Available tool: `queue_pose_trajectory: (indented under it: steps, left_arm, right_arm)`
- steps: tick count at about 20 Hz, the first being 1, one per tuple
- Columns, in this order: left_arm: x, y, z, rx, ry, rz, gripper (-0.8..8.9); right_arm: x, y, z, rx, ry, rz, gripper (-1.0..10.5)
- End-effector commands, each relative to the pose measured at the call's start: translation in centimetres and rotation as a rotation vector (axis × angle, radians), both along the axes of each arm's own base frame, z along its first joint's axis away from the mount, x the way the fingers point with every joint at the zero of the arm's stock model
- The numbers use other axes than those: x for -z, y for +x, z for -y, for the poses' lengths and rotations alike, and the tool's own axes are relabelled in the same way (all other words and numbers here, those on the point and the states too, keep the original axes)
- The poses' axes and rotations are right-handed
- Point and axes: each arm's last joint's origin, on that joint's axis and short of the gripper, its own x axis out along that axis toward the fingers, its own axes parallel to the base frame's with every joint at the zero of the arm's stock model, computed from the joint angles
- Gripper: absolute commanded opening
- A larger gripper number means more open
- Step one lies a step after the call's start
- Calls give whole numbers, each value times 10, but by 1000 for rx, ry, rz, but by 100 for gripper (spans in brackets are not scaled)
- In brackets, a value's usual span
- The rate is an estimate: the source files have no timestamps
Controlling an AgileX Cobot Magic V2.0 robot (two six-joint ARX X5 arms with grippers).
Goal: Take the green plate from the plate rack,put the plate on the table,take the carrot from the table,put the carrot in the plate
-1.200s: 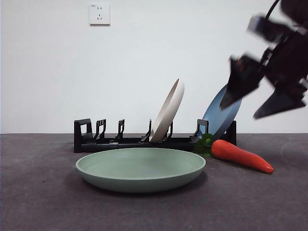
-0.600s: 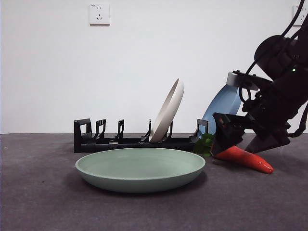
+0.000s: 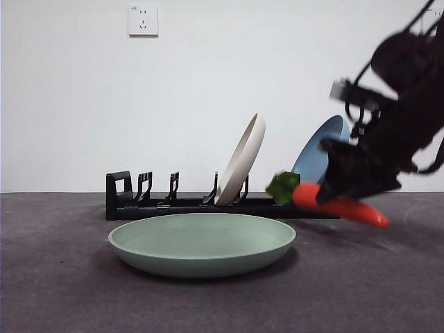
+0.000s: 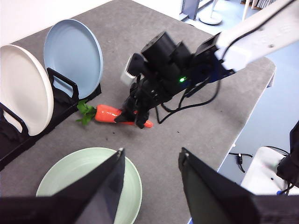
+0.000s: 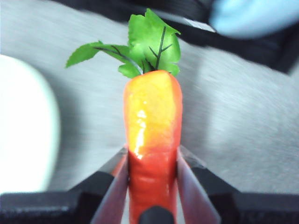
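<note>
The green plate (image 3: pixel 202 243) lies flat on the table (image 3: pixel 62 291) in front of the plate rack (image 3: pixel 173 203); it also shows in the left wrist view (image 4: pixel 88 186) and as a pale edge in the right wrist view (image 5: pixel 23 130). My right gripper (image 3: pixel 347 187) is shut on the carrot (image 3: pixel 333 203) and holds it off the table, to the right of the plate, leaves toward the plate. The right wrist view shows the carrot (image 5: pixel 153 140) pinched between both jaws. The left wrist view shows that gripper (image 4: pixel 132 119) on the carrot (image 4: pixel 110 114). My left gripper (image 4: pixel 152 161) is open and empty, high above the plate.
A cream-white plate (image 3: pixel 243 159) and a blue plate (image 3: pixel 318 159) stand tilted in the rack's right half. The rack's left slots hold nothing. A wall with a socket (image 3: pixel 143 21) stands behind. The table's edge (image 4: pixel 243 121) lies beyond the right arm.
My right gripper came down onto the carrot, closed on it and has lifted it off the table, shifting it slightly left toward the green plate.
</note>
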Motion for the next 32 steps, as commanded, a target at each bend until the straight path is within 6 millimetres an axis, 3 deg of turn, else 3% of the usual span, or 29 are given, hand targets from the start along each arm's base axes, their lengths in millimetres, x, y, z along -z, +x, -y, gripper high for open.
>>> queue_pose_trajectory:
  steps: [1, 3, 6, 9, 12, 15, 20, 22, 24, 25, 28, 32]
  left_arm:
    - [1, 0, 0, -3, -3, -2, 198]
    - [1, 0, 0, -3, -3, -2, 198]
    - [1, 0, 0, -3, -3, -3, 198]
    - [2, -1, 0, -3, 9, -10, 198]
    - [3, -1, 0, -3, 16, -14, 198]
    - [3, -1, 0, -3, 16, -15, 198]
    - [3, -1, 0, -3, 17, -14, 197]
    - [4, -1, -1, -3, 24, -19, 197]
    - [5, -1, -2, -3, 42, -30, 197]
    - [6, -2, -2, -4, 49, -34, 197]
    - [7, -2, -2, -5, 57, -38, 197]
    - [8, -2, -3, -3, 73, -45, 197]
  right_arm:
    - [-22, -17, -10, -39, 17, -5, -16]
    - [-39, -39, -29, -104, 33, -21, -16]
    - [-42, -59, -72, -221, 65, -15, -16]
    - [-23, -67, -112, -272, 53, 13, -16]
    - [4, -64, -130, -281, 32, -8, -16]
    - [25, -57, -134, -259, 4, -13, -16]
    - [30, -56, -135, -250, -13, -16, 14]
    - [30, -56, -135, -248, -13, -16, 209]
    - [30, -56, -135, -247, -11, -14, 564]
    - [28, -56, -135, -248, -8, -9, 659]
    - [12, -56, -134, -248, 20, 34, 661]
    - [-38, -71, -121, -247, 78, 120, 661]
